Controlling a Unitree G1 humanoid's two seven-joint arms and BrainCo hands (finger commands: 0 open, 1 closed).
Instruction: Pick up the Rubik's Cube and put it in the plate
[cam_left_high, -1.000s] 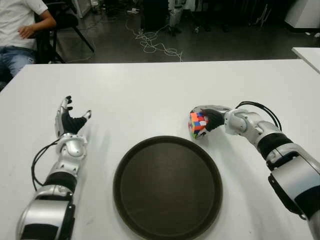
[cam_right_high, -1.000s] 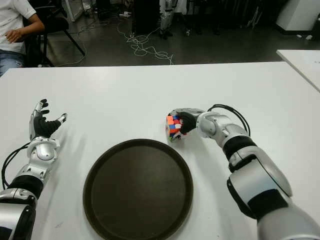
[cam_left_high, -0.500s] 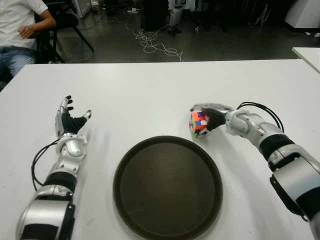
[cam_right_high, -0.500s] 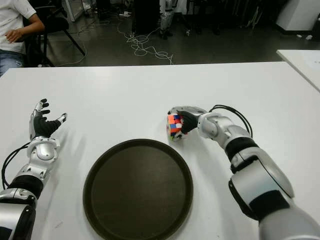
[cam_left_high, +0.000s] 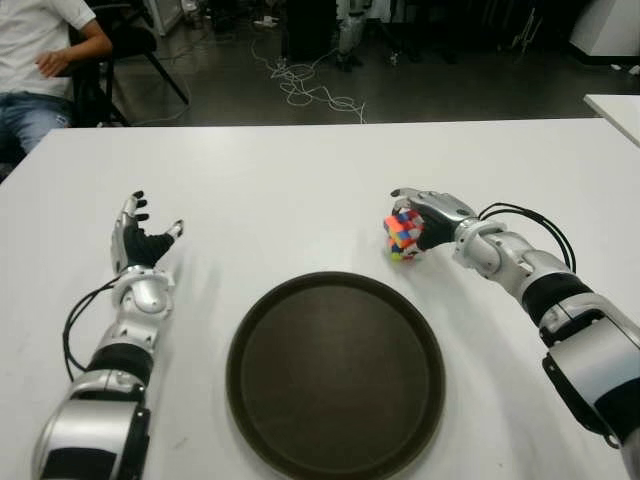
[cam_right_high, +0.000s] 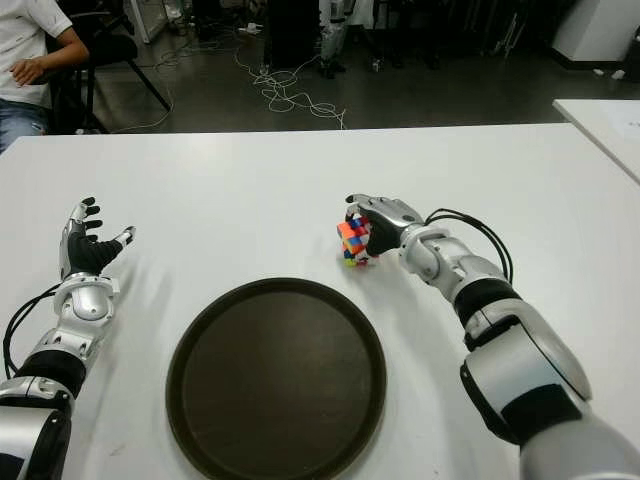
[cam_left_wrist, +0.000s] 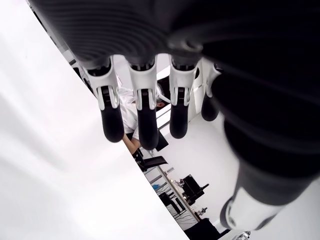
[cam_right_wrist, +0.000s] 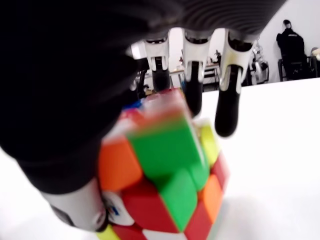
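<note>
The Rubik's Cube (cam_left_high: 403, 233) is tilted and held in my right hand (cam_left_high: 430, 213), just beyond the far right rim of the plate. In the right wrist view the cube (cam_right_wrist: 165, 180) fills the palm, with the thumb against its left side and the fingers (cam_right_wrist: 229, 100) hanging over its far side. The round dark brown plate (cam_left_high: 335, 372) lies on the white table (cam_left_high: 300, 180) in front of me with nothing in it. My left hand (cam_left_high: 140, 240) shows at the left of the plate, fingers (cam_left_wrist: 142, 117) spread and holding nothing.
A seated person (cam_left_high: 40, 60) is at the far left beyond the table's back edge. Cables (cam_left_high: 310, 90) lie on the dark floor behind. The corner of another white table (cam_left_high: 615, 108) shows at the far right.
My right hand has raised the cube off the table and carried it slightly up and to the right, tilting it. The left hand and the plate have not moved.
</note>
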